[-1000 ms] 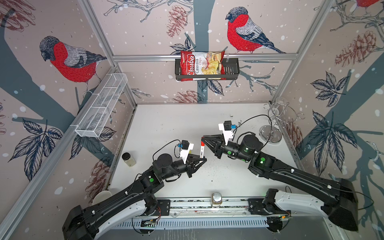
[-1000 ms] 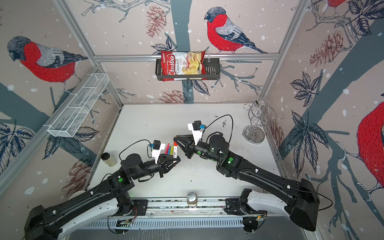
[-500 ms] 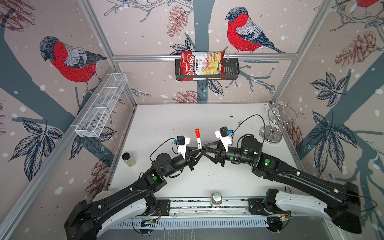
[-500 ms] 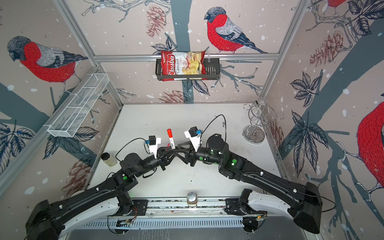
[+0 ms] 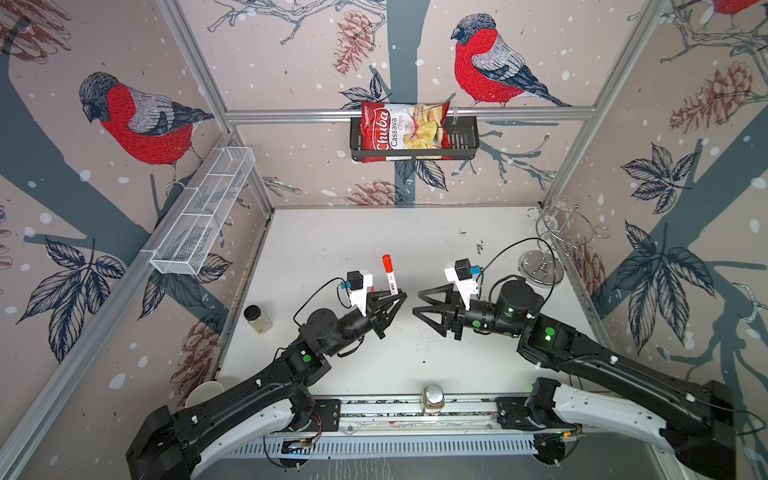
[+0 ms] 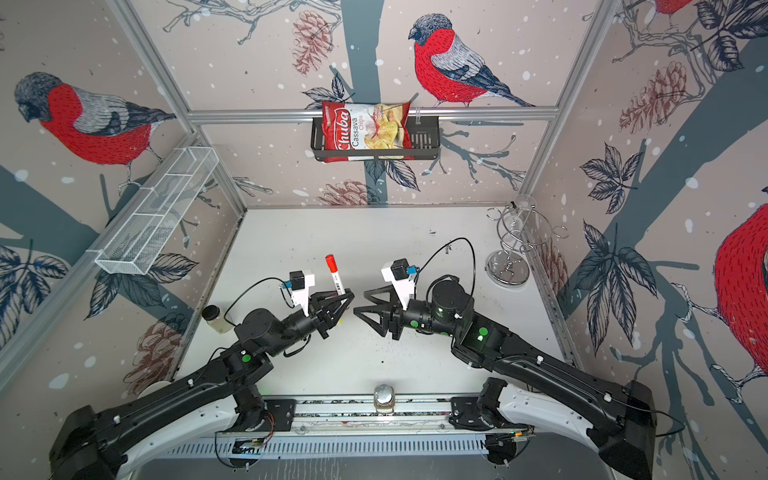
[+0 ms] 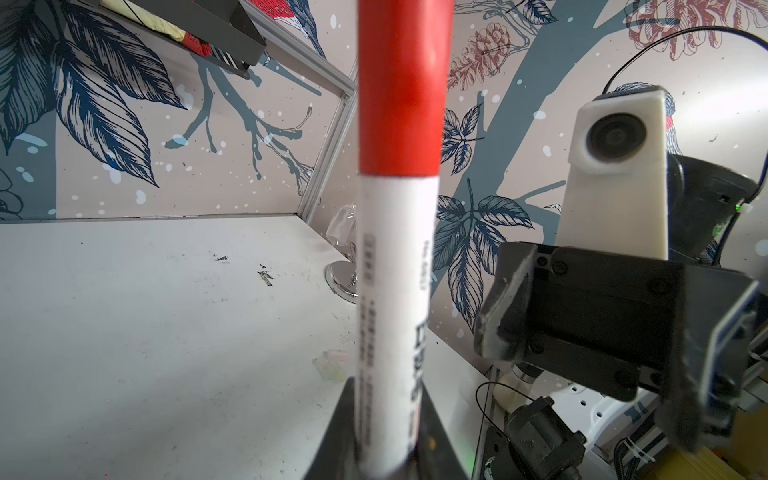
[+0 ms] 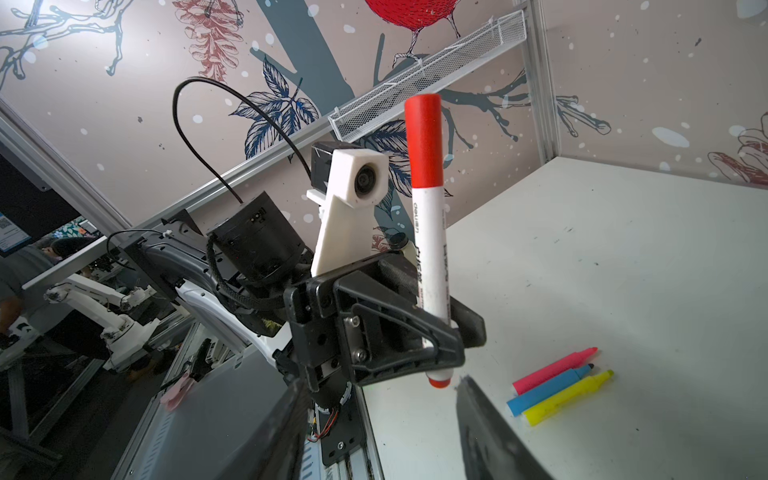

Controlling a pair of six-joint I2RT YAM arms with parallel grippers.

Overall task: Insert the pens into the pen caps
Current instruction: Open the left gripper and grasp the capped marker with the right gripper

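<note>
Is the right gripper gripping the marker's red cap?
No, the right gripper stands open, clear of the red cap, which sits on the white marker in the left gripper.

Overhead stereo pair — opposed wrist close-ups

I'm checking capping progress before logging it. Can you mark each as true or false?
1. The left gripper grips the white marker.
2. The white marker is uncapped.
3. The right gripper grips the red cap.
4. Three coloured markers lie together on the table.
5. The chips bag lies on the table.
1. True: the left gripper is shut on the white marker.
2. False: the red cap sits on its upper end.
3. False: the right gripper is open, empty and apart from the marker.
4. True: the pink marker, blue marker and yellow marker lie side by side on the table.
5. False: the chips bag sits in the black basket on the back wall.
</note>
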